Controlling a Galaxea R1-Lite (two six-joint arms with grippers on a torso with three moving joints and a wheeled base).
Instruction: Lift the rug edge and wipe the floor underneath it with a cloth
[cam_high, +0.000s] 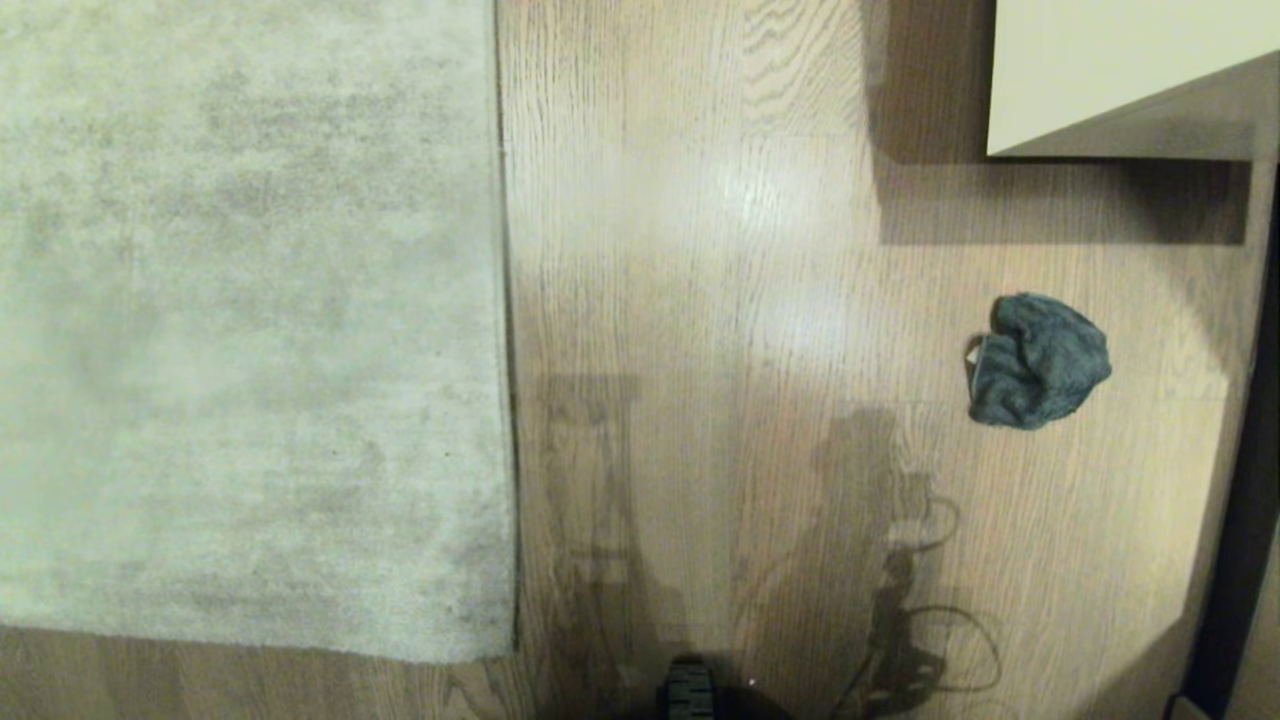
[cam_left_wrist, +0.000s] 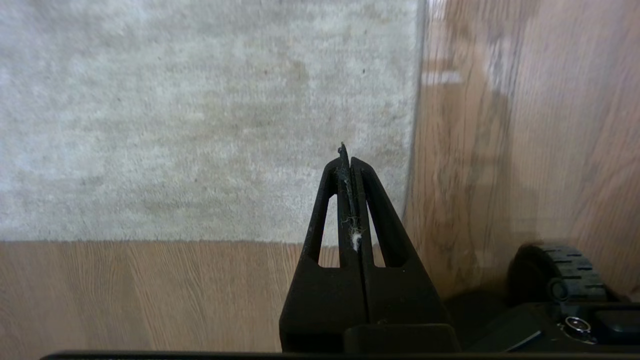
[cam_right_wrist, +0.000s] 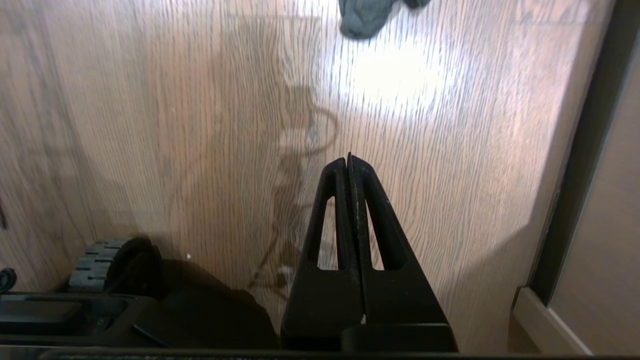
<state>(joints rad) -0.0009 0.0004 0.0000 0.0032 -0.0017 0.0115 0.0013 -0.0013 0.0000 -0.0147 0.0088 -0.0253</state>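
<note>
Rug edge (cam_high: 508, 400) is lying flat on the glossy wood-grain floor (cam_high: 700, 300), its square corner nearest the robot. Left claw (cam_left_wrist: 348, 160) is hanging above that corner, black fingers pressed together, holding nothing. Right claw (cam_right_wrist: 348, 162) is hanging likewise over bare planks. Wrinkly teal-grey cloth (cam_high: 1038, 362) is sitting well apart.

Cut off and hidden parts

The rug (cam_high: 250, 320) runs past the head view's top and left edges. The pale cabinet (cam_high: 1120, 70) is cropped at the top-right corner. In the right wrist view only the cloth (cam_right_wrist: 370, 15) bottom shows. Both wrist views are free of motion blur; 1 base wheel (cam_left_wrist: 560, 270) is partly hidden.
</note>
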